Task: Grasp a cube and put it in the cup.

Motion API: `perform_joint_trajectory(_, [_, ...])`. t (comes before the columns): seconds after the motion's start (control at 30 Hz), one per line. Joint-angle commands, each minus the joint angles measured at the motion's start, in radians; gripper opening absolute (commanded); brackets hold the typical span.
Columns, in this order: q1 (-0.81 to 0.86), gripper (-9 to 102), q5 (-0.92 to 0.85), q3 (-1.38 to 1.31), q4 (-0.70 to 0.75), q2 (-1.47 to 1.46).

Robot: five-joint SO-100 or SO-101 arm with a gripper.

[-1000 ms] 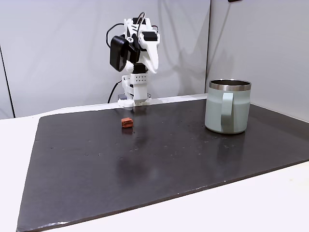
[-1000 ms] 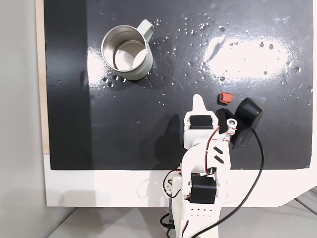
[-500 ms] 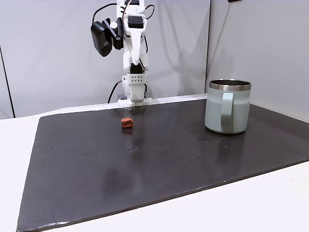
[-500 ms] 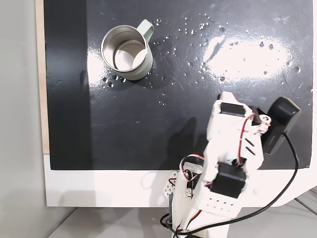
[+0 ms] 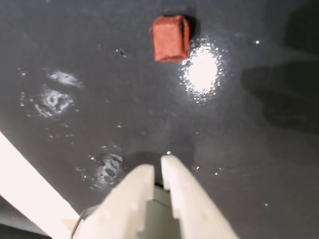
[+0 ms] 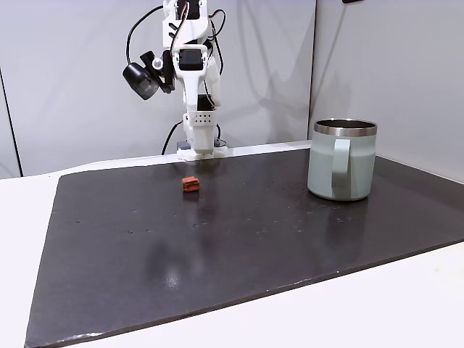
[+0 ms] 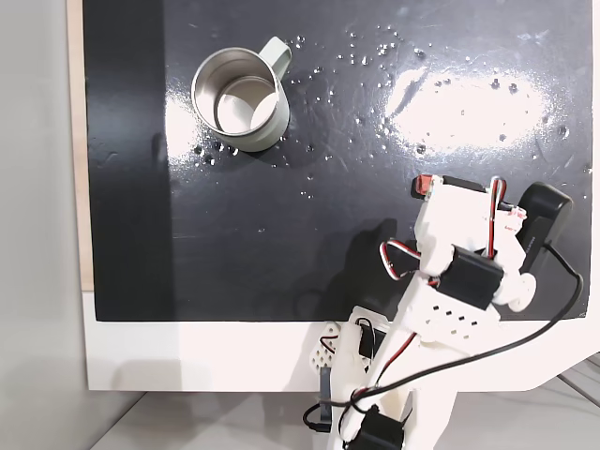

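Observation:
The cube [image 5: 171, 37], a small reddish-brown block, lies on the dark mat near the top of the wrist view. My gripper [image 5: 157, 168] hovers above the mat short of it, its white fingers [image 5: 180, 194] close together with nothing between them. In a fixed view from the side the cube [image 6: 191, 184] sits in front of the raised arm [image 6: 190, 69]. From above, the cube [image 7: 425, 185] peeks out beside the arm [image 7: 459, 248]. The cup [image 6: 342, 159], a sage-green mug with a steel rim, stands upright at the right, far from the cube; from above the cup [image 7: 273, 116] looks empty.
A glossy dark mat [image 6: 239, 239] covers a white table [image 6: 377, 312]. The mat's edge and the white table [image 5: 20, 179] show at the lower left of the wrist view. The arm's base [image 6: 199, 148] and black cables stand at the mat's back edge.
The arm has unfolded upward and swung toward the cube's side, now covering part of the cube from above. Its wrist camera has moved left in the side view. Cube and cup have not moved.

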Motion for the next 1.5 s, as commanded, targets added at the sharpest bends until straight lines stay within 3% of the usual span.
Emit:
perform_joint_trajectory(0.0, [0.014,0,-0.015,-0.094,0.017,-0.055])
perform_joint_trajectory(0.87, [0.021,0,-0.104,-0.362,0.035,-0.506])
perform_joint_trajectory(1.3, [0.037,29,-0.089,-0.367,0.095,-0.543])
perform_joint_trajectory(1.47, [0.021,32,-0.097,-0.36,0.112,-0.545])
